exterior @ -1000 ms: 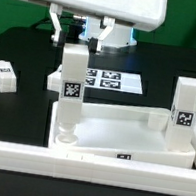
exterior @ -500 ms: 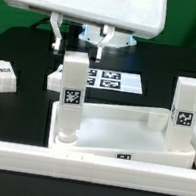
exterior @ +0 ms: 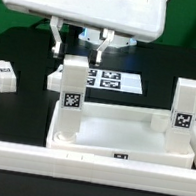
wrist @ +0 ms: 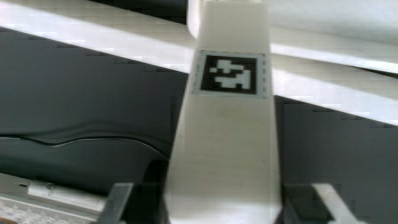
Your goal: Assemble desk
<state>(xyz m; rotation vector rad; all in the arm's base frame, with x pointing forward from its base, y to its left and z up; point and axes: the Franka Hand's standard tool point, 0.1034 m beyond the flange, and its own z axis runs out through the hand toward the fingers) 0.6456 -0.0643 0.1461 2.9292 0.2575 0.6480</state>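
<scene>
Tabletop (exterior: 110, 140) lies tray-side up on the table (exterior: 23, 45), with a leg upright in each of two corner sockets. The gripper (exterior: 78, 53) straddles the left leg (exterior: 72, 92) on the exterior view's left; whether its fingers (exterior: 58, 38) clamp it, I cannot tell.

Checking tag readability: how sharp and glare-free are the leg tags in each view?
Exterior view: the tags on the leg under the arm and on the other leg read clearly; the arm's white housing is blown out. Wrist view: the leg's tag is soft, no glare.
</scene>
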